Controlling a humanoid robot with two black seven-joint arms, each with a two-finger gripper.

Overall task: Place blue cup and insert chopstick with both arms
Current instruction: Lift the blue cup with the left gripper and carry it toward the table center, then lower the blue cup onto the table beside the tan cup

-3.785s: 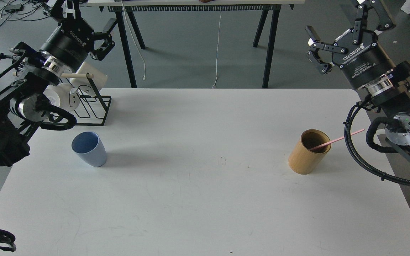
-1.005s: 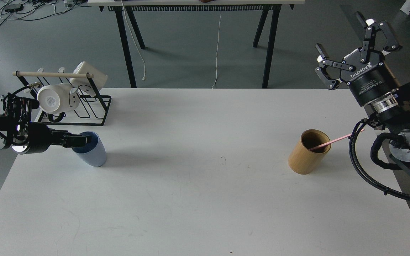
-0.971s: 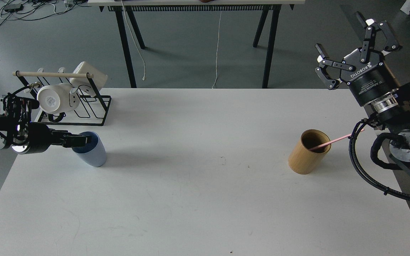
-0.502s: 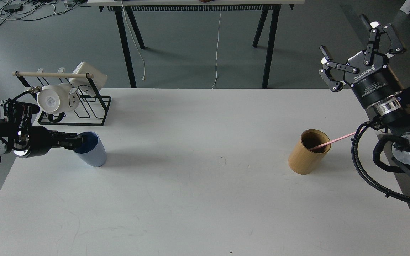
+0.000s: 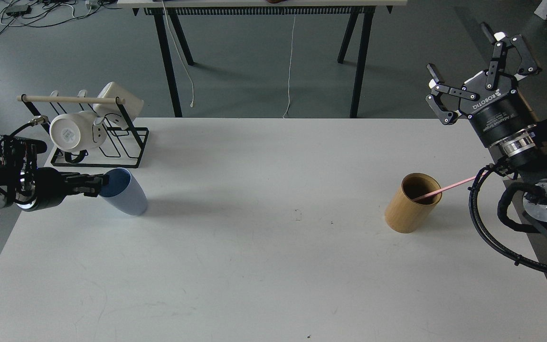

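The blue cup (image 5: 126, 194) is at the table's left, tilted with its dark blue mouth turned left. My left gripper (image 5: 97, 184) reaches in slanting down from the left edge, and its fingers are closed on the cup's rim. The pink chopstick (image 5: 447, 188) leans out to the right from a tan wooden cylinder (image 5: 409, 206) at the table's right. My right gripper (image 5: 463, 57) is open and empty. It is raised above the table's far right corner, behind and to the right of the cylinder.
A black wire mug rack (image 5: 112, 137) with white mugs (image 5: 71, 133) and a wooden bar stands at the back left, just behind the cup. The white table (image 5: 273, 256) stretches between cup and cylinder. Black trestle legs (image 5: 356, 57) stand on the floor beyond.
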